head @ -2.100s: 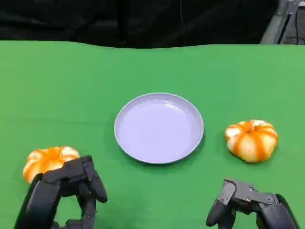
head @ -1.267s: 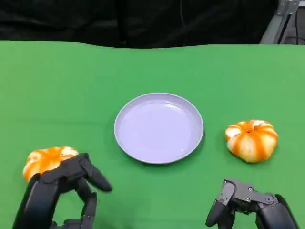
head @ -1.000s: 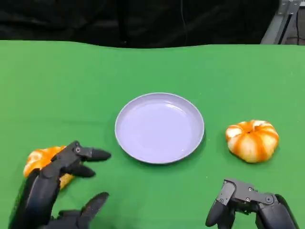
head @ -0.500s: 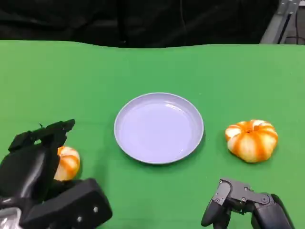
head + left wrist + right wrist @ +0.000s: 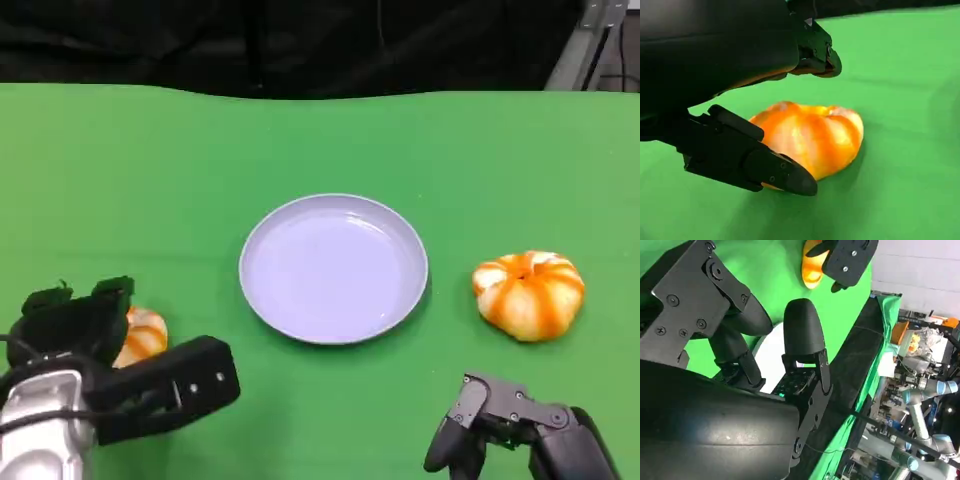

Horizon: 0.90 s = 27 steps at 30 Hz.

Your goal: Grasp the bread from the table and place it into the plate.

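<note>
A: What could go wrong here?
B: The left hand (image 5: 95,365) straddles the near bread (image 5: 812,137) at the table's (image 5: 320,140) seven o'clock; a lopsided squeeze could roll the bun away.
A: Is it holding yet?
B: No, its fingers (image 5: 747,160) are spread either side. Right hand (image 5: 510,430), five o'clock: curled, holding nothing. Plate (image 5: 333,266) sits centre; second bread (image 5: 528,293) at three o'clock.

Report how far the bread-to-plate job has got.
Nothing is placed yet: the plate is bare. In hand: the left hand is cupped around the left bread, fingers on either side, not lifted. Left to do: close, lift, carry to the plate. The right bread lies untouched; the right hand idles.
</note>
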{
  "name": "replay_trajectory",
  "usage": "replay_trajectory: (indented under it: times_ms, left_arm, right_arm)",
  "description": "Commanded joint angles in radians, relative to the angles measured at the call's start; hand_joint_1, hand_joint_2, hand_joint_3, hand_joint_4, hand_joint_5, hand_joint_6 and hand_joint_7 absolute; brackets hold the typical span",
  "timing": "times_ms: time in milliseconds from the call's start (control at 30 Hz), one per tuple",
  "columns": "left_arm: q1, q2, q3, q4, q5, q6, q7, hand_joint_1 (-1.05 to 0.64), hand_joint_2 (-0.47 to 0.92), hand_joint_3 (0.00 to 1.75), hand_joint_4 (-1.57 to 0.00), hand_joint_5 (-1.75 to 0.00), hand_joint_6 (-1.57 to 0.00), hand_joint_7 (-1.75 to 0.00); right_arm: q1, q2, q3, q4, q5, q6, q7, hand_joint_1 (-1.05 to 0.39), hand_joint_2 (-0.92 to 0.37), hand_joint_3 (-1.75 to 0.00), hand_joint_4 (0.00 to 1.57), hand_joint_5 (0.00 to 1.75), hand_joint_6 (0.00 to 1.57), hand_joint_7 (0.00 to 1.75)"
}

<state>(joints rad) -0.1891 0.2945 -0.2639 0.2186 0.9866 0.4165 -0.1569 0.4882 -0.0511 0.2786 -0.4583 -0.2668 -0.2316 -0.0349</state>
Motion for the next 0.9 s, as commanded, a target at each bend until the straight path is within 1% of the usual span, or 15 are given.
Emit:
replay_trajectory:
  times_ms: [33, 133, 233, 267, 333, 367, 400, 433, 467, 500, 567, 633, 700, 867, 900]
  left_arm:
    - [-0.074, 0.014, -0.028, 0.216, -0.058, -0.056, 0.076, -0.52, 0.89, 0.0, -0.02, -0.3, -0.26, -0.07]
    - [-0.13, 0.002, -0.029, 0.353, -0.117, -0.101, 0.132, -0.49, 0.91, 0.01, -0.01, -0.32, -0.28, -0.04]
    - [-0.178, 0.007, -0.034, 0.461, -0.169, -0.167, 0.179, -0.42, 0.92, 0.04, -0.09, -0.37, -0.31, -0.04]
    - [-0.182, 0.008, -0.03, 0.48, -0.186, -0.191, 0.214, -0.37, 0.92, 0.04, -0.18, -0.39, -0.37, -0.05]
    - [-0.168, 0.005, -0.01, 0.504, -0.209, -0.28, 0.402, -0.27, 0.85, 0.01, -0.62, -0.49, -0.78, -0.15]
    - [-0.158, 0.009, -0.01, 0.515, -0.208, -0.329, 0.504, -0.28, 0.81, 0.01, -0.74, -0.91, -0.98, -0.27]
    - [-0.15, 0.015, -0.015, 0.527, -0.202, -0.378, 0.599, -0.26, 0.81, 0.02, -0.86, -1.4, -0.99, -0.8]
    - [-0.148, 0.019, -0.022, 0.541, -0.198, -0.409, 0.658, -0.23, 0.83, 0.04, -0.95, -1.57, -0.89, -1.25]
    - [-0.146, 0.021, -0.023, 0.557, -0.199, -0.446, 0.723, -0.21, 0.84, 0.05, -0.99, -1.66, -0.84, -1.48]
    - [-0.144, 0.022, -0.023, 0.571, -0.198, -0.477, 0.793, -0.18, 0.86, 0.07, -1.03, -1.71, -0.83, -1.64]
    - [-0.144, 0.026, -0.028, 0.592, -0.19, -0.523, 0.911, -0.15, 0.87, 0.1, -1.04, -1.74, -0.82, -1.72]
    - [-0.151, 0.027, -0.034, 0.612, -0.181, -0.566, 1.027, -0.13, 0.53, 0.81, -1.05, -1.74, -0.82, -1.74]
    - [-0.162, 0.026, -0.044, 0.632, -0.17, -0.603, 1.135, -0.12, 0.36, 1.15, -1.06, -1.75, -0.83, -1.75]
    - [-0.182, 0.011, -0.061, 0.621, -0.176, -0.657, 1.242, -0.13, 0.29, 1.37, -1.07, -1.75, -0.84, -1.75]
    - [-0.189, 0.01, -0.068, 0.614, -0.171, -0.671, 1.257, -0.13, 0.23, 1.44, -1.07, -1.75, -0.85, -1.75]
  right_arm:
    - [0.008, -0.007, -0.005, -0.008, 0.006, -0.004, 0.002, -0.03, -0.19, -1.6, 0.83, 1.75, 0.81, 1.43]
    - [0.015, -0.008, -0.004, -0.013, 0.007, -0.007, 0.003, -0.03, -0.19, -1.61, 0.83, 1.75, 0.81, 1.43]
    - [0.025, -0.013, -0.005, -0.021, 0.0, -0.009, 0.002, -0.03, -0.19, -1.61, 0.82, 1.75, 0.81, 1.43]
    - [0.027, -0.014, -0.006, -0.022, -0.001, -0.01, 0.002, -0.03, -0.19, -1.61, 0.82, 1.75, 0.81, 1.43]
    - [0.031, -0.017, -0.01, -0.023, 0.0, -0.017, 0.001, -0.02, -0.2, -1.6, 0.81, 1.75, 0.8, 1.42]
    - [0.033, -0.017, -0.011, -0.025, -0.001, -0.017, 0.0, -0.03, -0.2, -1.59, 0.8, 1.75, 0.8, 1.42]
    - [0.035, -0.017, -0.013, -0.028, -0.001, -0.015, -0.001, -0.03, -0.21, -1.59, 0.8, 1.75, 0.8, 1.42]
    - [0.037, -0.017, -0.013, -0.03, -0.001, -0.013, -0.001, -0.03, -0.21, -1.59, 0.8, 1.75, 0.8, 1.41]
    - [0.037, -0.016, -0.014, -0.03, 0.003, -0.013, 0.0, -0.03, -0.21, -1.58, 0.8, 1.75, 0.8, 1.41]
    - [0.037, -0.015, -0.014, -0.03, 0.008, -0.011, 0.001, -0.03, -0.21, -1.58, 0.8, 1.75, 0.8, 1.41]
    - [0.036, -0.013, -0.013, -0.032, 0.014, -0.009, 0.003, -0.03, -0.21, -1.58, 0.8, 1.75, 0.81, 1.41]
    - [0.034, -0.012, -0.012, -0.034, 0.012, -0.005, 0.004, -0.03, -0.21, -1.58, 0.79, 1.75, 0.81, 1.41]
    - [0.033, -0.013, -0.012, -0.034, 0.011, -0.001, 0.005, -0.03, -0.21, -1.59, 0.8, 1.75, 0.81, 1.41]
    - [0.03, -0.016, -0.015, -0.029, 0.015, -0.009, 0.006, -0.02, -0.2, -1.6, 0.8, 1.75, 0.81, 1.41]
    - [0.029, -0.018, -0.015, -0.027, 0.014, -0.01, 0.007, -0.02, -0.2, -1.6, 0.8, 1.75, 0.81, 1.4]
